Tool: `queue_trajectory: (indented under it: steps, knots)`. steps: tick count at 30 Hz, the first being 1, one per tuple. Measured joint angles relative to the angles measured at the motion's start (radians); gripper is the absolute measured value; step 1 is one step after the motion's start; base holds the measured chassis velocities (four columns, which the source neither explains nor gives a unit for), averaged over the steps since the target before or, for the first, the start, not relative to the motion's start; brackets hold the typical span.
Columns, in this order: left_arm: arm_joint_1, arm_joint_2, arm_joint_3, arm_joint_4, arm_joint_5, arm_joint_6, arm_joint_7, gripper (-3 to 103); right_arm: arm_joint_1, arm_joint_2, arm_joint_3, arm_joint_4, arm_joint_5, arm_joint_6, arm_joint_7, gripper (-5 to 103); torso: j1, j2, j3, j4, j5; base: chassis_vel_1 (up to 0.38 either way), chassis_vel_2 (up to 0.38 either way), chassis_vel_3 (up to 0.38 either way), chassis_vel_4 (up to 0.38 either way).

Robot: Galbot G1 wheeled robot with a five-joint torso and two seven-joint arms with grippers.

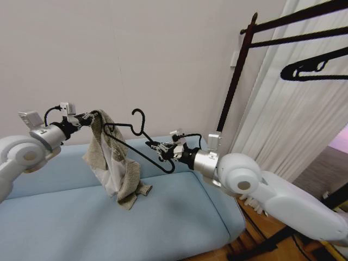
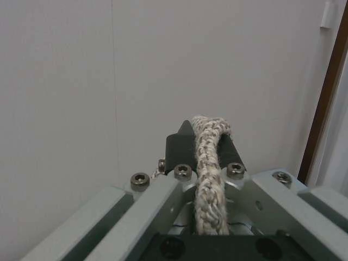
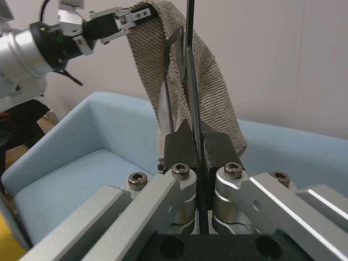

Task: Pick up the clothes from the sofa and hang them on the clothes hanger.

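A beige knitted garment hangs in the air above the light blue sofa. My left gripper is shut on its upper edge; in the left wrist view the knit runs between the black fingertips. One shoulder of a black hanger is in front of the garment, hook up. My right gripper is shut on the hanger's other end; in the right wrist view the thin black hanger rises from between the black pads toward the garment and the left gripper.
A dark wooden clothes rack stands at the right of the sofa, with another black hanger on its rail. White curtains hang behind it. A plain wall is behind the sofa. Wooden floor shows at the lower right.
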Motion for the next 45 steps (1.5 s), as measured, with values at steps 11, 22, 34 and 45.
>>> queue_trajectory:
  steps: [11, 22, 34, 45]
  knots:
    - [0.005, 0.010, -0.008, -0.046, 0.000, 0.000, -0.019, 2, 0.041, 0.077, -0.040, -0.052, -0.027, 0.004, 0.049, 2, 0.000, 0.000, 0.000, -0.0002, 0.0001, 0.000, 0.000, 0.000, 0.000]
    - [-0.016, 0.012, -0.006, -0.080, -0.003, 0.004, -0.043, 2, 0.029, 0.135, -0.096, -0.154, -0.141, -0.014, 0.068, 2, 0.000, 0.000, 0.000, 0.0002, 0.0001, 0.000, 0.000, 0.000, 0.000]
    - [-0.049, 0.017, -0.009, -0.041, -0.003, 0.000, -0.049, 2, -0.028, 0.046, -0.075, -0.119, -0.174, -0.029, 0.066, 2, 0.000, 0.000, 0.000, -0.0003, 0.0003, 0.000, 0.000, 0.000, 0.000]
    - [-0.042, 0.013, -0.003, -0.080, -0.004, 0.000, -0.056, 2, 0.059, 0.144, -0.071, -0.146, -0.136, -0.021, 0.114, 2, 0.000, 0.000, 0.000, -0.0001, 0.0002, 0.000, 0.000, 0.000, 0.000]
